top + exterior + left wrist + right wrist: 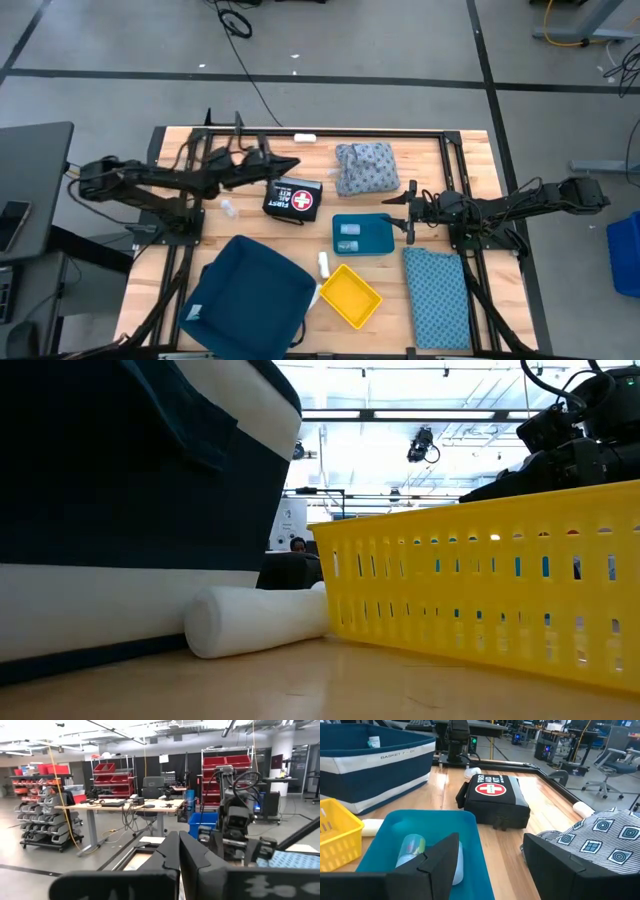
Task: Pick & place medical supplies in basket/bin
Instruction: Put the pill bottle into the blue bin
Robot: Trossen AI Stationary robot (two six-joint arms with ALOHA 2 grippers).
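Note:
My left gripper [291, 165] is shut with nothing in it, in the air over the far left of the table, just beyond a black first aid kit [293, 198]. My right gripper [408, 211] stands open and empty at the right end of a teal tray [380, 236] in which clear vials [410, 849] lie. A grey-blue patterned bundle [365, 166] rests on the table beyond the tray. A flat blue patterned cloth [437, 296] lies near the front right. One white roll [255, 622] lies between the navy basket [248, 296] and the yellow basket [348, 297].
Another white roll [305, 137] lies at the table's far edge, and a small vial [229, 208] lies left of the kit. A black metal frame [460, 145] borders the work area. The room beyond holds desks, shelving and a seated person [297, 545].

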